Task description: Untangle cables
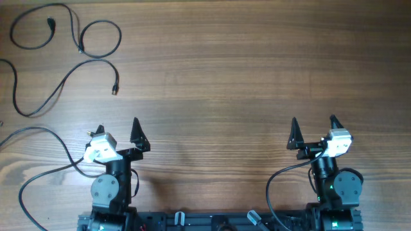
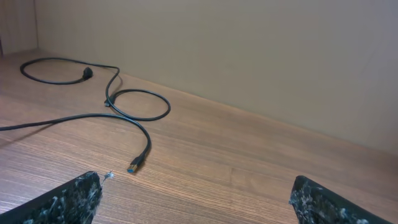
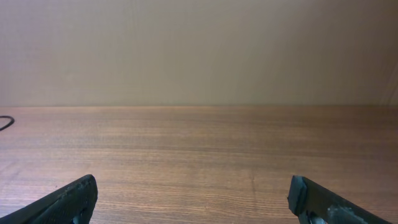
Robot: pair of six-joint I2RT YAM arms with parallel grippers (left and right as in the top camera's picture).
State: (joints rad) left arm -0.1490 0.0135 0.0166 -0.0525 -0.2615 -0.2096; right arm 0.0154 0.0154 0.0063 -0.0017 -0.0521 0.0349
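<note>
Thin black cables (image 1: 64, 77) lie in loose loops at the far left of the table. One loop (image 1: 101, 39) is round, and a long strand ends in a plug (image 1: 115, 90). In the left wrist view the same cables (image 2: 138, 104) lie ahead to the left, with the blue-tipped plug (image 2: 137, 165) closest. My left gripper (image 1: 117, 128) (image 2: 196, 186) is open and empty, well short of the plug. My right gripper (image 1: 313, 122) (image 3: 193, 186) is open and empty over bare wood at the near right. A sliver of cable (image 3: 5, 122) shows at the left edge of the right wrist view.
Thicker black wires run from the arm bases: one curves out at the near left (image 1: 38, 170), another loops by the right base (image 1: 273, 186). A plain wall (image 3: 199, 50) rises behind the table's far edge.
</note>
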